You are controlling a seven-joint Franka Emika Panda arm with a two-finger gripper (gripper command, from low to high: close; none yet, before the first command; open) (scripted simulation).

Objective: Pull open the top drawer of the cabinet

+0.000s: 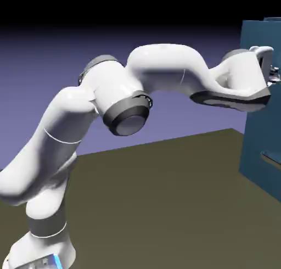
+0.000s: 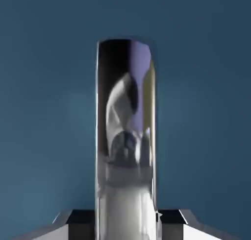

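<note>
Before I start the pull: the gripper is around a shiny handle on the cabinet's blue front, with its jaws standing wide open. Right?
Not the jaws: the hand view shows the gripper shut on the shiny handle.

The blue cabinet's (image 1: 255, 136) flat top drawer (image 2: 49, 111) bears 1 shiny handle (image 2: 125, 175).

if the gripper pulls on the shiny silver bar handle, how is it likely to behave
The shiny silver bar handle looks like stiff metal, so it probably won't flex. Its mirror-smooth face suggests it could be slippery. It stands against the flat blue cabinet front, so it likely won't roll or tip by itself.
</note>
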